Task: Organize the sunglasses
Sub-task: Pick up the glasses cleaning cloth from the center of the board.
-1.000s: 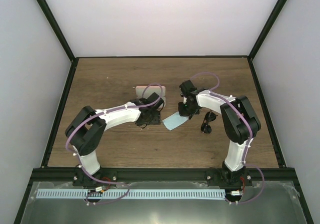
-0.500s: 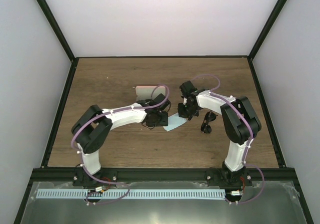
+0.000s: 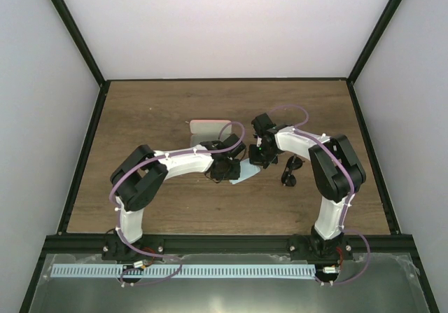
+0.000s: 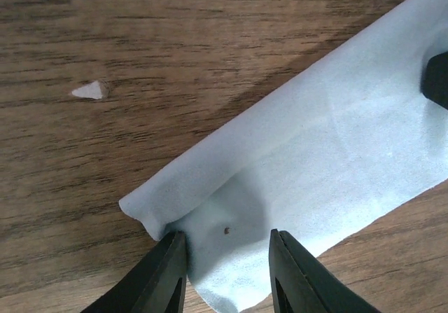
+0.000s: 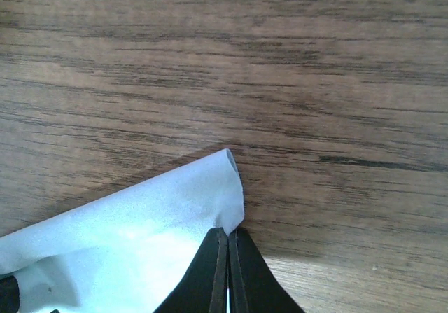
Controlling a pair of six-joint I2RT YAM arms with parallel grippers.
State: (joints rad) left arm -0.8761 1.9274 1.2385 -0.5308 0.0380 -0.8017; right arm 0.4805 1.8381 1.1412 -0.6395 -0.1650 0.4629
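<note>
The light blue cloth [image 3: 245,171] lies folded on the wooden table between my two grippers. My right gripper [image 5: 228,237] is shut on the cloth's [image 5: 140,222] upper corner. My left gripper [image 4: 227,246] is open, its fingers astride the opposite corner of the cloth [image 4: 315,159], not closed on it. The black sunglasses [image 3: 288,171] lie on the table just right of my right gripper [image 3: 260,159]. The pink case [image 3: 210,128] lies behind my left gripper [image 3: 225,171].
A small light chip [image 4: 89,89] marks the wood near the cloth. Black frame rails [image 3: 84,152] and white walls bound the table on three sides.
My left arm has swung right, from beside the pink case to the cloth's left corner. My right gripper has stayed put holding the cloth.
</note>
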